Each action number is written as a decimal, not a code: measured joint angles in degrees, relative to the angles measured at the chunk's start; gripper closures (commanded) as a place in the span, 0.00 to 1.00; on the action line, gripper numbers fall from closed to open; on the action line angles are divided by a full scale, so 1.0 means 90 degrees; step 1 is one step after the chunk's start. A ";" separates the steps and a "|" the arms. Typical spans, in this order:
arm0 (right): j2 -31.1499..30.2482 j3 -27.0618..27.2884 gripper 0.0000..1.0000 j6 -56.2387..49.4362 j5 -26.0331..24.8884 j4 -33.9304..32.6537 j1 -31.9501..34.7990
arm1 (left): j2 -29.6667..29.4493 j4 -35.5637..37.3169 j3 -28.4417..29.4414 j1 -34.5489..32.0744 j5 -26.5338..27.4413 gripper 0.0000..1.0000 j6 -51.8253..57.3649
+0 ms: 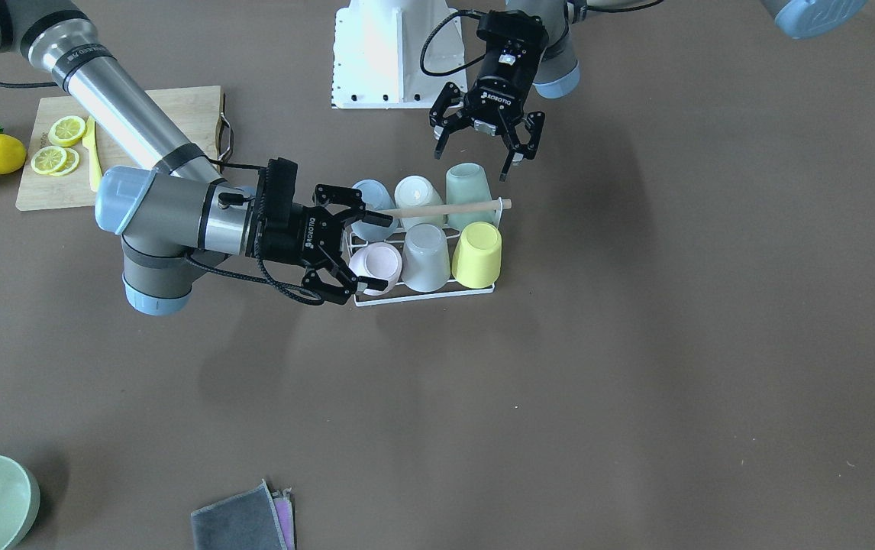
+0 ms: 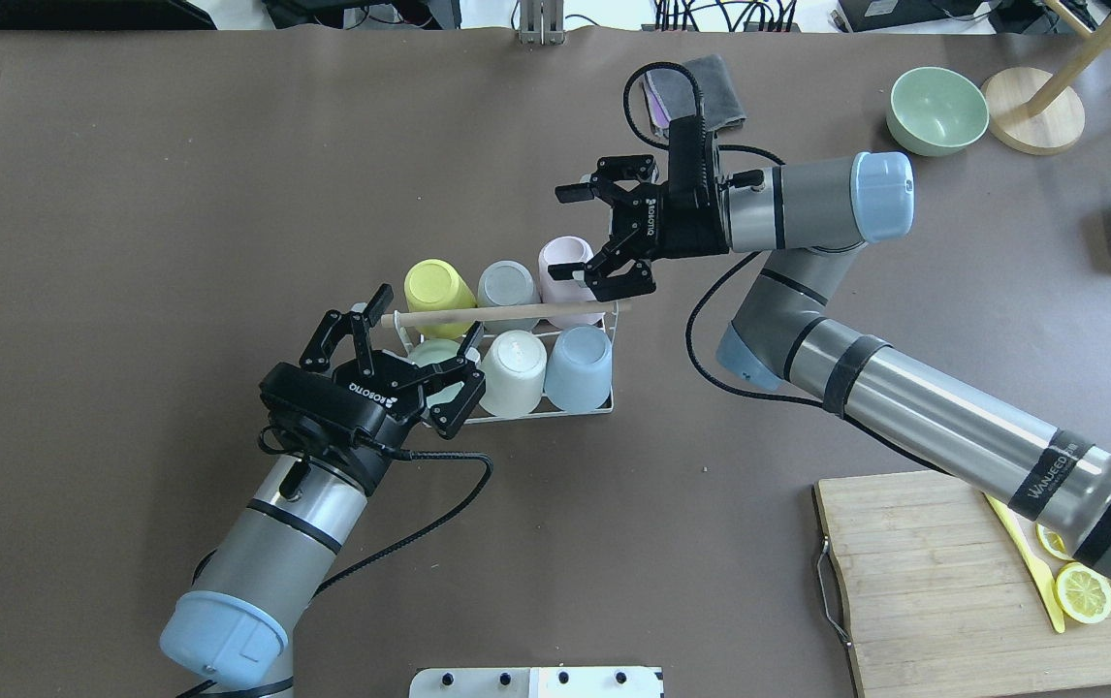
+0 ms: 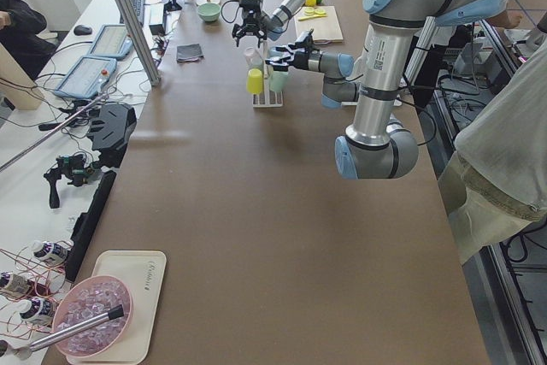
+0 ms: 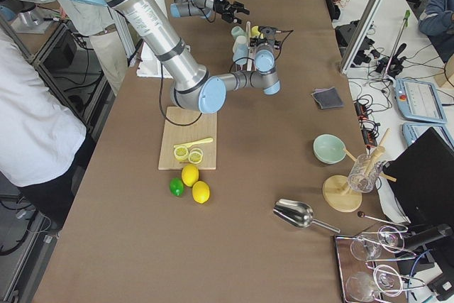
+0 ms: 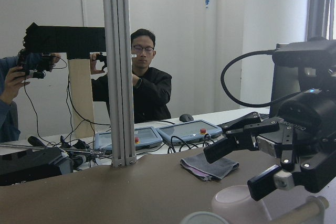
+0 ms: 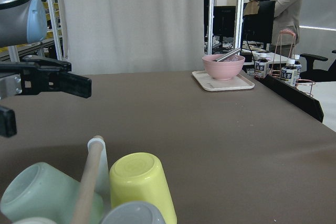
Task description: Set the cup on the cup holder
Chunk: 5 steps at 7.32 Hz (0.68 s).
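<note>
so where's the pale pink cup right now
In the overhead view the pale pink cup sits on the white wire cup holder, at the right end of its far row, beside the grey cup, the open right gripper close by.

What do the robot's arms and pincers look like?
The left arm and right arm are shiny silver-grey tubes with black bands and light blue caps at the joints. The left pincer and right pincer are black, two-fingered and printed ROBOTIQ in white. A black cable loops by each wrist.
</note>
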 measured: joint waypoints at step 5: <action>-0.0066 0.0497 0.00 0.0124 0.0536 -0.1340 0.0755 | 0.0103 0.0593 -0.0719 -0.2371 -0.1536 0.02 0.0264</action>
